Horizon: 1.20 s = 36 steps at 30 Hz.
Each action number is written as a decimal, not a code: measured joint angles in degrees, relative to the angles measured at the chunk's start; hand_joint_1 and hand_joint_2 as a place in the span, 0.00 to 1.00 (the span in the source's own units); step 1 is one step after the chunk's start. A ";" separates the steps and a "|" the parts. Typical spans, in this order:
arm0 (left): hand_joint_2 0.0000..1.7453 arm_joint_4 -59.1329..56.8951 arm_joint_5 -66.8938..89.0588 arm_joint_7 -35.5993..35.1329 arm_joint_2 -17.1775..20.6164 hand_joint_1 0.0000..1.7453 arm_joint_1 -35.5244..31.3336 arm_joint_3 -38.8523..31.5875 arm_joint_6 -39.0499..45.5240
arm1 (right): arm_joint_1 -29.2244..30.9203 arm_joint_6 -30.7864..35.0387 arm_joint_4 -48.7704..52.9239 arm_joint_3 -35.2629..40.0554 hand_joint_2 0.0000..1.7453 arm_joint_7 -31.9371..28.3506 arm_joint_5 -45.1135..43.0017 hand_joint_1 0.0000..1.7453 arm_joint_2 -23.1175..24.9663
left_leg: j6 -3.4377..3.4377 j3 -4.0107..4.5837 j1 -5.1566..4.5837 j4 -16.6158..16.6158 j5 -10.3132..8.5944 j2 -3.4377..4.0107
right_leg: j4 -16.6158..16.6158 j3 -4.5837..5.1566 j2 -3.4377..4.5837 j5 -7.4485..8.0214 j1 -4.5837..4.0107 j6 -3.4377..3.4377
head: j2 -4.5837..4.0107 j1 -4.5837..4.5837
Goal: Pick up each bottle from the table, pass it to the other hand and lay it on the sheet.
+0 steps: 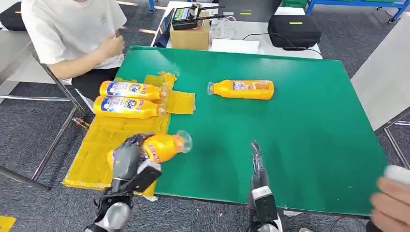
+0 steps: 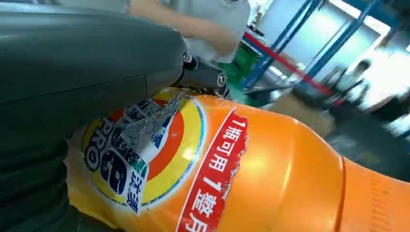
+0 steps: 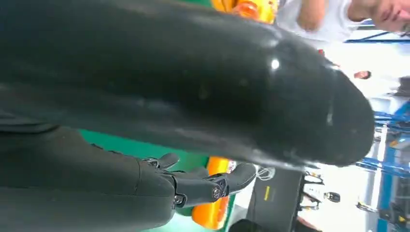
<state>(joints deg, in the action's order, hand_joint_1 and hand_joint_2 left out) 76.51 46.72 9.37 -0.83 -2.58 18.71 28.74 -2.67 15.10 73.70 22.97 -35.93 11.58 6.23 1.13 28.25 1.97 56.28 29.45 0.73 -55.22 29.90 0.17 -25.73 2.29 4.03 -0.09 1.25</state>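
Head view: the left hand [image 1: 129, 157] grips an orange bottle [image 1: 164, 146] over the right edge of the yellow sheet [image 1: 92, 159], cap toward 3 o'clock. Two bottles [image 1: 129, 99] lie on the sheet at 10 o'clock of it; a fourth bottle [image 1: 243, 89] lies on the green table [image 1: 300, 125] at 1 o'clock. The right hand [image 1: 256, 159] holds nothing, fingers extended. Left wrist view: the thumb [image 2: 87, 58] presses the glossy label [image 2: 145, 154]; the bottle may slip or roll toward the table edge on release. Right wrist view: the empty hand's fingers [image 3: 212, 186] point at the far bottle [image 3: 212, 212].
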 measured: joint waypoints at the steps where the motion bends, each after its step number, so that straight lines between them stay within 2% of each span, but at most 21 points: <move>1: 1.00 -2.21 1.37 -0.54 0.35 1.00 -1.14 -0.45 -0.56 | 0.00 -0.32 0.09 -0.09 0.00 0.00 -0.28 0.00 0.20 | 0.01 0.00 0.01 0.00 -0.01 0.00 | 0.00 0.00 0.00 0.00 -0.01 0.00 | 0.00 0.00; 10: 1.00 -26.20 10.94 -1.46 4.66 1.00 -14.52 -3.78 -2.03 | 0.52 -3.28 -0.92 1.16 0.00 -0.28 -3.63 0.00 2.93 | 0.02 0.02 0.02 0.00 -0.05 -0.04 | -0.05 -0.06 -0.02 0.00 0.00 0.00 | 0.00 0.00; 11: 1.00 -28.35 11.38 -1.53 5.09 0.53 -16.10 -3.91 -2.38 | 0.63 -3.30 -1.14 1.36 0.00 -0.37 -3.80 0.00 3.08 | 0.02 0.00 0.02 0.00 -0.05 -0.04 | -0.05 -0.08 -0.02 0.00 0.00 0.00 | 0.00 0.02; 12: 1.00 -29.88 11.56 -1.72 5.35 0.00 -17.13 -3.96 -2.75 | 0.69 -3.28 -1.31 1.47 0.00 -0.44 -3.98 0.00 3.21 | 0.02 0.00 0.02 0.00 -0.05 -0.05 | -0.05 -0.08 -0.02 0.00 0.01 0.00 | 0.00 0.00; 15: 1.00 -34.14 11.71 -2.25 5.83 0.00 -20.02 -4.24 -5.56 | 0.79 -3.08 -1.90 1.60 0.00 -0.72 -4.89 0.00 3.45 | 0.02 -0.05 0.01 0.00 -0.05 -0.16 | -0.04 -0.19 -0.16 0.00 0.01 0.00 | 0.00 -0.02; 19: 1.00 -36.39 7.00 -1.79 5.94 0.00 -22.08 -5.42 -13.52 | 0.92 -2.93 -2.45 1.57 0.00 -1.16 -5.77 0.00 3.69 | 0.02 -0.30 0.01 -0.02 -0.04 -0.23 | -0.03 -0.46 -0.20 -0.02 0.01 -0.01 | 0.00 0.00; 23: 1.00 -36.03 -6.36 1.40 6.56 0.00 -22.86 -8.11 -29.19 | 1.55 -4.28 -3.52 1.53 0.00 -1.92 -5.81 0.00 3.76 | 0.03 -0.60 0.00 -0.06 -0.03 -0.31 | -0.02 -0.87 -0.33 -0.06 0.03 -0.03 | 0.00 -0.02; 28: 1.00 -33.96 -21.12 6.92 7.65 0.00 -21.48 -10.79 -41.38 | 2.83 -5.42 -5.31 1.23 0.00 -3.43 -5.60 0.00 3.91 | 0.03 -0.82 -0.01 -0.07 -0.04 -0.32 | -0.02 -1.12 -0.34 -0.06 0.04 -0.03 | 0.00 -0.02; 31: 1.00 -31.00 -28.19 8.18 7.85 0.00 -19.16 -12.31 -44.22 | 3.25 -5.35 -6.27 0.90 0.00 -3.76 -5.35 0.00 4.00 | 0.03 -0.86 -0.01 -0.07 -0.04 -0.30 | -0.02 -1.10 -0.33 -0.06 0.03 -0.03 | 0.00 -0.02; 34: 1.00 -26.83 -33.41 9.20 7.48 0.00 -16.91 -13.13 -43.55 | 3.48 -3.27 -7.00 0.83 0.00 -3.96 -3.49 0.00 4.00 | 0.03 -0.90 -0.01 -0.06 -0.03 -0.29 | -0.02 -1.03 -0.28 -0.05 0.03 -0.02 | 0.00 -0.02; 35: 1.00 -24.55 -36.11 9.94 6.80 0.00 -15.51 -13.66 -42.35 | 3.47 -0.76 -7.08 0.92 1.00 -4.02 -0.92 0.00 3.91 | 0.03 -0.88 -0.01 -0.06 -0.03 -0.20 | -0.02 -0.95 -0.22 -0.05 0.03 -0.02 | 0.00 0.04; 36: 1.00 -21.27 -40.41 11.07 5.90 0.00 -13.32 -14.40 -40.38 | 3.43 3.54 -7.24 1.23 1.00 -4.02 3.32 0.00 3.67 | 0.03 -0.79 -0.01 -0.04 -0.03 -0.11 | -0.02 -0.77 -0.15 -0.04 0.01 -0.02 | 0.00 0.02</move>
<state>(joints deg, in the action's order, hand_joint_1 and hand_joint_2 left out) 55.24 6.30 20.44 5.07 -15.90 4.30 -11.64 0.77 18.64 66.47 24.20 -39.95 14.90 9.90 1.16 27.47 1.96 56.23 29.42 0.62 -55.24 29.13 0.02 -25.78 2.30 4.01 -0.09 1.27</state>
